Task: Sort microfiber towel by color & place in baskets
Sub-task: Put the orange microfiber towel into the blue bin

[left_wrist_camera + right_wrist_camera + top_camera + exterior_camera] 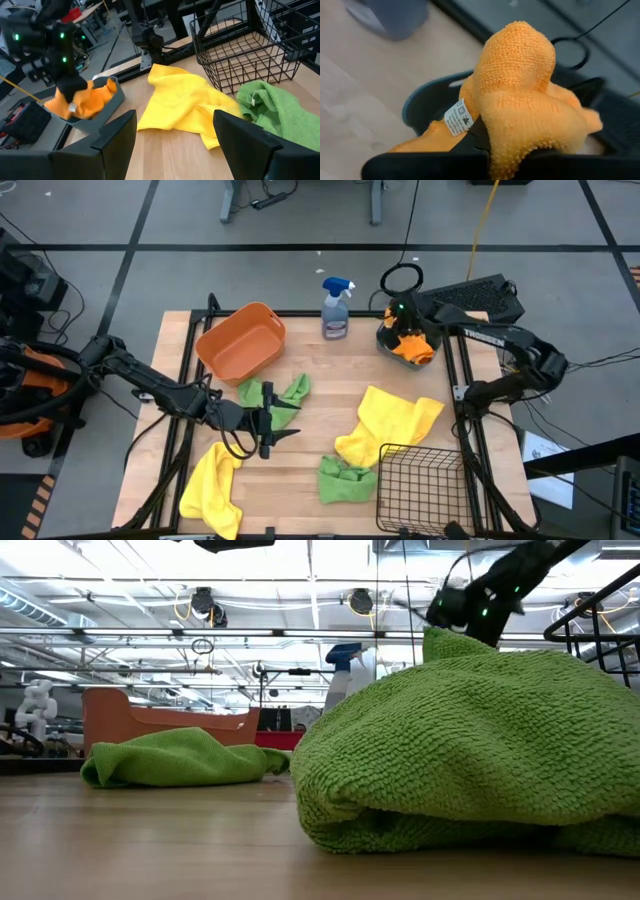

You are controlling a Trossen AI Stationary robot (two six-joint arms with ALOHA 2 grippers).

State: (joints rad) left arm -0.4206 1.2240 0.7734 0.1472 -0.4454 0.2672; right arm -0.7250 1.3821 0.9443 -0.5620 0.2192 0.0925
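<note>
Wooden table [300, 450]: we note the right gripper [408, 332] clamped on an orange towel [414, 350] over the teal bin [388, 340] at the far right corner. Left gripper [272, 426] hovers mid-table, fingers spread wide and empty, beside a green towel [272, 392].

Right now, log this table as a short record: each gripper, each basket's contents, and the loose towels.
right gripper: shut on orange towel, over teal bin
left gripper: open, holding nothing, mid-table
orange tub: nothing inside
wire basket: nothing inside
loose yellow towels: one centre-right, one front left
loose green towels: one by the tub, one by the wire basket
spray bottle: upright at the back
</note>
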